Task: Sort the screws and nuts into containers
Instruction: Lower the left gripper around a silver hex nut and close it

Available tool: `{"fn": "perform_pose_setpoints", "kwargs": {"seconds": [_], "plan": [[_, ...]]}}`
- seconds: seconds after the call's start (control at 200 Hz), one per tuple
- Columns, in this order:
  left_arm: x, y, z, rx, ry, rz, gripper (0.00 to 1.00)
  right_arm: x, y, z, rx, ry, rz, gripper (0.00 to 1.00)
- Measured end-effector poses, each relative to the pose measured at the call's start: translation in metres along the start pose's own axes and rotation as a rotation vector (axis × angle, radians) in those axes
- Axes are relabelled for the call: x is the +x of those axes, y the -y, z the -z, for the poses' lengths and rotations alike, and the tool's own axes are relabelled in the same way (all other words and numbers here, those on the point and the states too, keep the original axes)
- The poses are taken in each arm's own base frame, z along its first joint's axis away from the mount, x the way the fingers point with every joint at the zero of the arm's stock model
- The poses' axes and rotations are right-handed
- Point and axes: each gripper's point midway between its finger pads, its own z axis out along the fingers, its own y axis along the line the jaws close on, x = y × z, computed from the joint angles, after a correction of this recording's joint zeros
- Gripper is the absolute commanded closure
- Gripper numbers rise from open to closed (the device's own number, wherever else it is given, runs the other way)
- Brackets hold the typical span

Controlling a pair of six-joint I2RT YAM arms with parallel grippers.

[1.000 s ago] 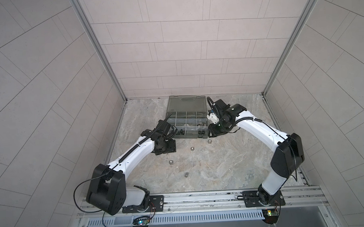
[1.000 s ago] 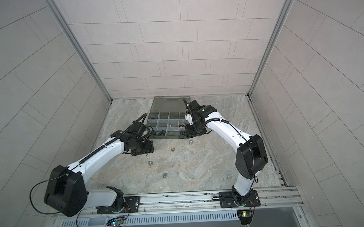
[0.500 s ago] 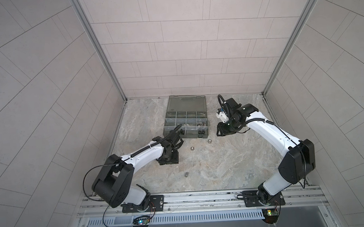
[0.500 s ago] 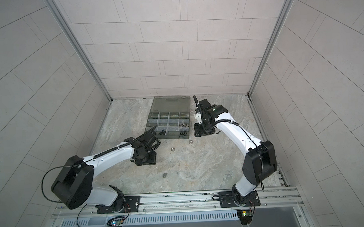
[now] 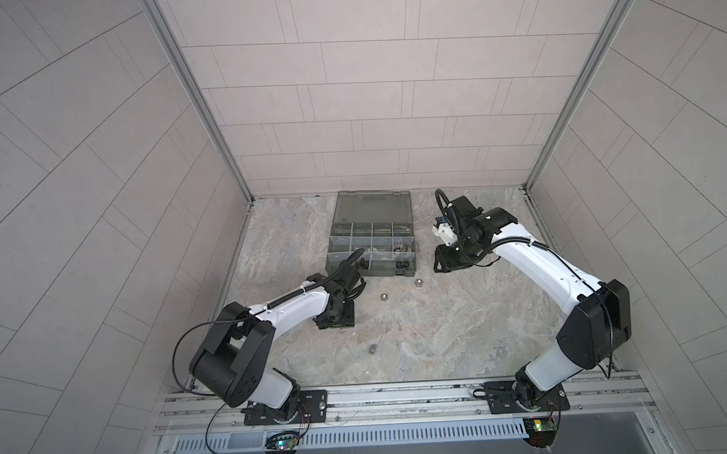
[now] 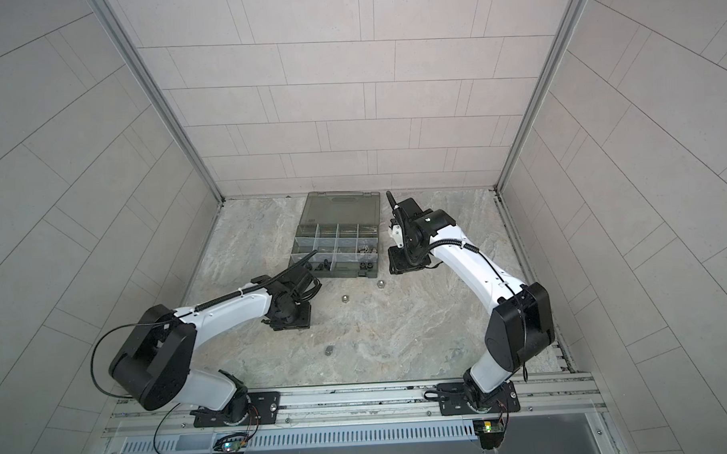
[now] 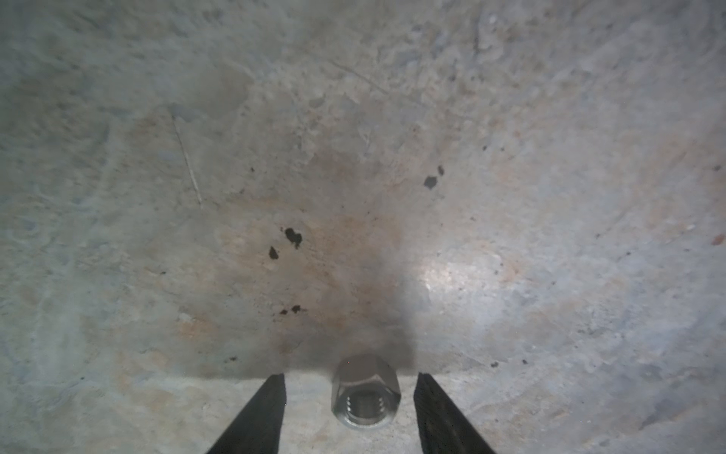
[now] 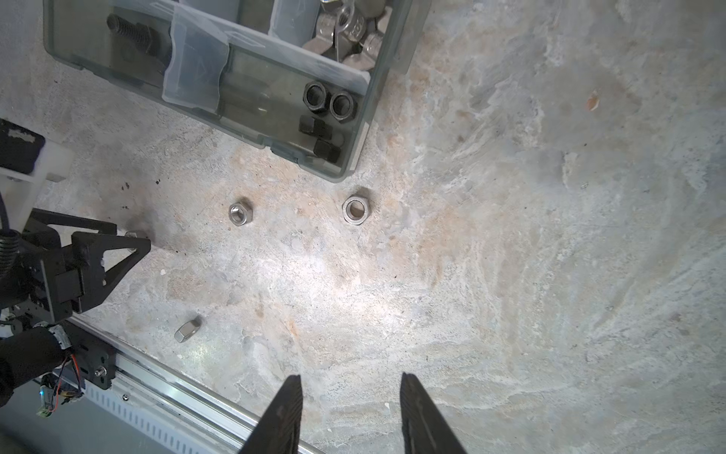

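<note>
The stone-patterned table is carrying an open organizer case at its far side, and both arms are reaching in from the near rail. The left gripper is standing low on the table in front of the case's near-left corner. The right gripper is hovering just beside the case's right wall. Three silver nuts are lying loose between the grippers and toward the rail.

A fourth nut, hidden from above, is showing plainly in the left wrist view. It is sitting between the spread fingers, touching neither and nearer one than the other. Its threaded bore is facing the camera, so its axis is running across the closing line. The left arm is judged best placed for this pick.

The right wrist view is showing the right jaws spread and empty, and black nuts lying in a corner cell.
</note>
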Motion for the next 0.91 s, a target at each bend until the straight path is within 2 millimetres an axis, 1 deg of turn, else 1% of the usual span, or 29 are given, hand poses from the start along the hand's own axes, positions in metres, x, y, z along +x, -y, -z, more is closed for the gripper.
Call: {"fn": "perform_pose_setpoints", "kwargs": {"seconds": [0.145, 0.365, 0.47, 0.57, 0.696, 0.906], "plan": [[-0.0016, 0.0003, -0.0012, -0.001, 0.005, -0.005, 0.50, 0.0003, 0.0023, 0.0008, 0.007, -0.002, -0.004, 0.58], [0.0003, -0.0003, -0.0060, -0.002, 0.000, -0.007, 0.52, 0.0016, 0.0034, 0.0012, 0.012, -0.007, -0.006, 0.58], [0.0009, -0.0009, -0.0068, -0.003, 0.001, -0.007, 0.57, 0.0017, 0.0038, 0.0014, 0.015, -0.006, -0.006, 0.58], [0.0017, -0.0016, -0.0068, 0.000, 0.006, -0.005, 0.58, 0.0020, 0.0040, 0.0018, 0.016, -0.006, -0.006, 0.58], [0.0020, -0.0025, -0.0067, -0.001, 0.011, -0.002, 0.64, 0.0020, 0.0043, 0.0031, 0.018, -0.003, -0.006, 0.58], [0.0021, -0.0033, -0.0065, -0.004, 0.012, -0.002, 0.66, 0.0025, 0.0054, 0.0053, 0.025, 0.001, -0.005, 0.58]]}}
